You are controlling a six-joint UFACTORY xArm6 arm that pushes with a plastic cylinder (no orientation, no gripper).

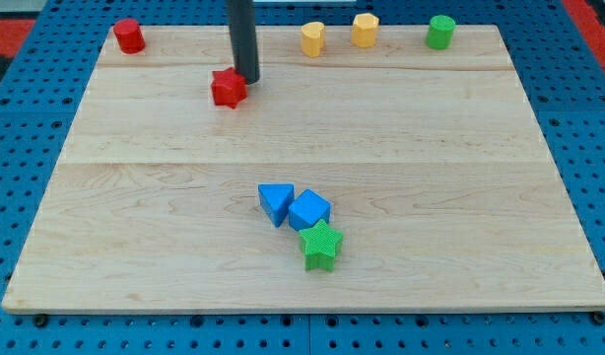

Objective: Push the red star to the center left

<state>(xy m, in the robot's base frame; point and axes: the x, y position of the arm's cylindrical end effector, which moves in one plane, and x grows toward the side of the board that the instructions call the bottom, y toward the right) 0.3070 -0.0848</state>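
Observation:
The red star (228,88) lies on the wooden board (135,197) in the upper left part of the view. My tip (247,78) is at the star's upper right edge, touching or almost touching it. The dark rod comes down from the view's top. A red cylinder (129,35) stands at the board's top left corner.
Two yellow blocks (313,38) (365,30) and a green cylinder (440,32) stand along the top edge. A blue triangle (276,202), a blue cube (308,211) and a green star (321,245) cluster together at the lower middle. Blue pegboard surrounds the board.

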